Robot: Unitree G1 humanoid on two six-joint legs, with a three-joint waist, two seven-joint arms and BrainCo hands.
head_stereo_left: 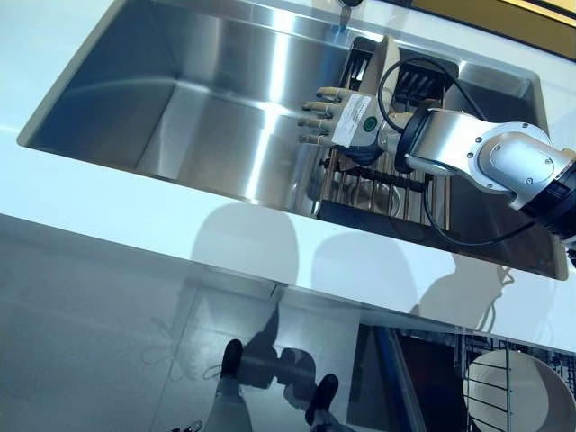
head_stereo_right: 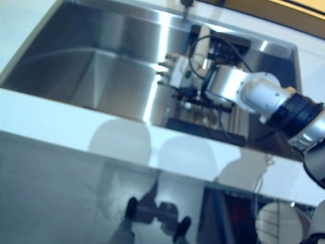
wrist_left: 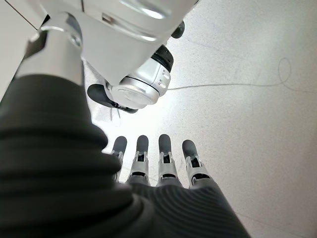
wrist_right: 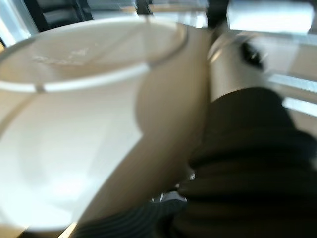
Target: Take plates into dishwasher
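A cream plate (wrist_right: 89, 124) fills the right wrist view, very close to the hand's dark cover. In the eye views its edge (head_stereo_left: 388, 54) stands upright in the black dish rack (head_stereo_left: 378, 193) at the sink's right end. My right hand (head_stereo_left: 346, 117) reaches over that rack, beside the plate, fingers (head_stereo_left: 317, 112) straight and pointing left over the basin, nothing between them. My left hand (wrist_left: 163, 163) hangs low over the floor, fingers straight and empty. One white plate (head_stereo_left: 517, 387) stands in the dishwasher rack at lower right.
The stainless sink (head_stereo_left: 180, 99) lies sunk in a white counter (head_stereo_left: 135, 225). A faucet base (head_stereo_left: 346, 7) sits at the basin's far edge. The open dishwasher (head_stereo_left: 423, 378) shows below the counter's front at lower right. Grey floor (head_stereo_left: 108, 342) lies below.
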